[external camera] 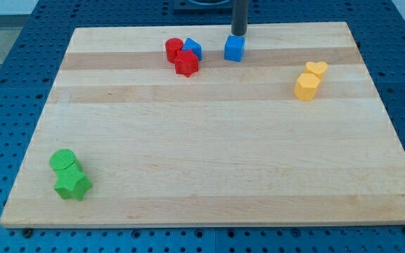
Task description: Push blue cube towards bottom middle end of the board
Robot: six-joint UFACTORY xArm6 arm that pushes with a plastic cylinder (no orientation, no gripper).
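The blue cube point(235, 48) sits near the surface's point(209, 154) top edge, with the rod's tip point(239, 34) just above it in the view, seemingly touching. The rod is cut off at the frame's top; no jawed end effector shows. A second blue block point(193, 48) is half hidden behind two red blocks point(181, 57).

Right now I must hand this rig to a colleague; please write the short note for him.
My tip stands just above the blue cube in the view, touching or nearly so.
The cube sits near the board's top edge, slightly right of centre.
Done: tip placed behind the cube; the cube is still far from the bottom middle.
Left: push it down the view. That path looks free of the other blocks.
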